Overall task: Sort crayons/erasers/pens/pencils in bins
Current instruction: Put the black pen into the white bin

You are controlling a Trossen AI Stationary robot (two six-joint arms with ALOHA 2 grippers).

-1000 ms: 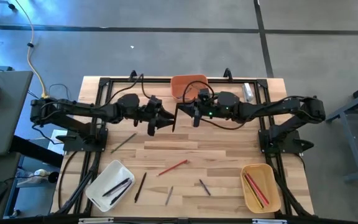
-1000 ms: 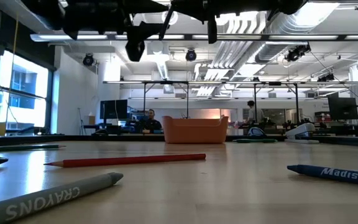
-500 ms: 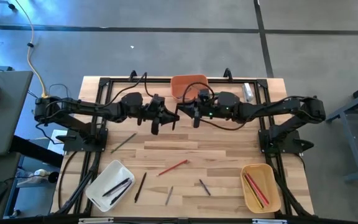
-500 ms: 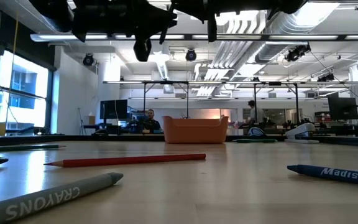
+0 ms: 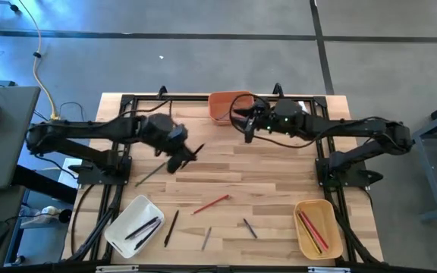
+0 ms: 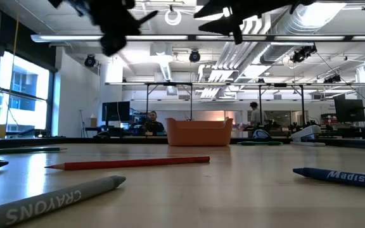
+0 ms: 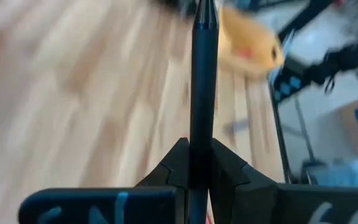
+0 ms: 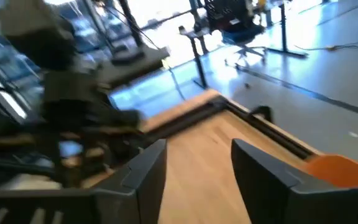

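Near edge first: the white bin (image 5: 133,225) and tan-yellow bin (image 5: 314,227) each hold sticks, with a red pencil (image 5: 211,203) and other strays loose between them. Mid-table, the left gripper (image 5: 179,157) has swung back left from its meeting with the right arm, now clamped on a black pen (image 7: 202,93); the handover looks done, with the pen probably bound for a bin. The left wrist view shows that grip, while at the far edge the right gripper (image 5: 247,121) sits beside the orange bin (image 5: 220,105), fingers (image 8: 143,171) spread and empty.

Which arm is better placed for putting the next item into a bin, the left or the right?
Left. Its tool is shut on a black pen and hovers above the table's left-centre, toward the white bin. The right tool is open and holds nothing, beside the orange bin.
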